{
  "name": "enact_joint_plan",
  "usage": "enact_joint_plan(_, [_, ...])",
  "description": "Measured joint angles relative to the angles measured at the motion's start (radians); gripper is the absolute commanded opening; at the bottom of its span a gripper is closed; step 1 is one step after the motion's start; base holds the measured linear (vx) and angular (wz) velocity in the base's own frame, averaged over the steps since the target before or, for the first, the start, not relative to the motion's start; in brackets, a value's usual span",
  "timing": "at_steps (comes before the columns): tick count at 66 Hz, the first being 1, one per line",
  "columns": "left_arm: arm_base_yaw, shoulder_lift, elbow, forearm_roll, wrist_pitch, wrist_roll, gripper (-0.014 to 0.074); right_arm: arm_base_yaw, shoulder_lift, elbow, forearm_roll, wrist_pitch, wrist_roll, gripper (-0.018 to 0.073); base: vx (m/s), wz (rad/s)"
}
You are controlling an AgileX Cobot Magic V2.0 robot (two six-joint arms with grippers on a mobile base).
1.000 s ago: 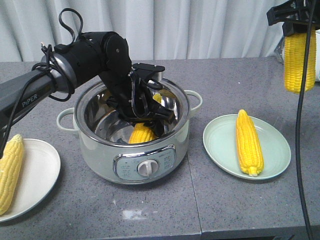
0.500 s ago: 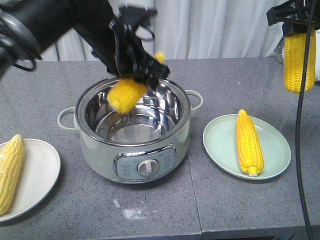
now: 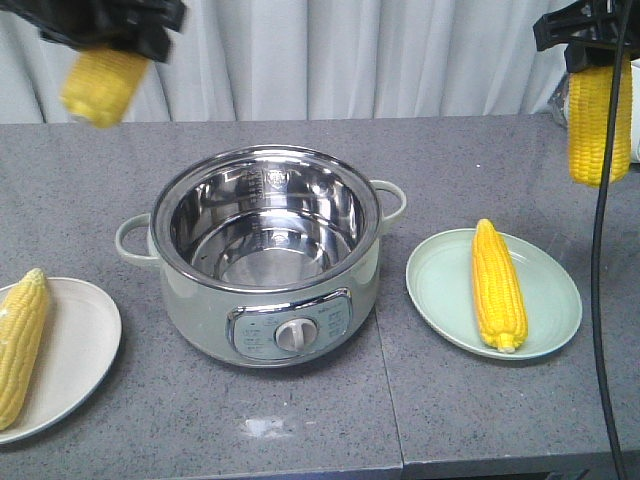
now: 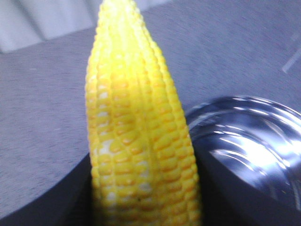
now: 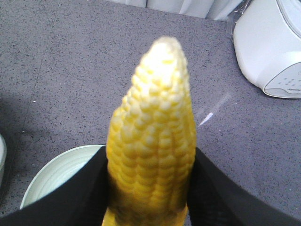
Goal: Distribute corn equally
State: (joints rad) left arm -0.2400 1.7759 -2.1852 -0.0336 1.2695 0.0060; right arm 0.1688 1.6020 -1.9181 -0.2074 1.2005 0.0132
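I am holding two corn cobs up in the air, one in each gripper.

My left gripper [image 3: 112, 28] is squeezing tight on a corn cob [image 3: 103, 82], high over the gray table [image 3: 480, 180], up and to the left of the shiny cooking pot [image 3: 265, 300]. My right gripper [image 3: 590, 35] is clamping a second corn cob [image 3: 598, 120], which is hanging straight down, up and to the right of the green plate [image 3: 550, 300]. A third corn cob [image 3: 498, 285] is lying on that green plate. A fourth corn cob [image 3: 20, 340] is lying on the white plate [image 3: 80, 340]. The pot is sitting between the two plates.
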Motion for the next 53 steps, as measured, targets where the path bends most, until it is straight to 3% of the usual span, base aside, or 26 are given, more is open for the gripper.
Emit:
enact_joint_plan(13, [0.137,-0.059,0.047,0.055,0.004,-0.032,0.0165,0.0,0.0,0.0,0.0,0.0,0.0,0.0187,0.0,0.0])
enact_joint_plan(21, [0.182,-0.085,0.087,0.077,0.009,-0.036,0.0165,0.0,0.0,0.0,0.0,0.0,0.0,0.0187,0.0,0.0])
enact_joint_plan(29, [0.19,-0.092,0.095,0.075,0.009,-0.044,0.0165,0.0,0.0,0.0,0.0,0.0,0.0,0.0187,0.0,0.0])
enact_joint_plan(41, [0.19,-0.093,0.109,0.0,0.007,-0.057,0.0165,0.0,0.0,0.0,0.0,0.0,0.0,0.0187,0.0,0.0])
enact_joint_plan(53, [0.19,-0.093,0.202,-0.004,0.007,-0.04,0.0165,0.0,0.0,0.0,0.0,0.0,0.0,0.0187,0.0,0.0])
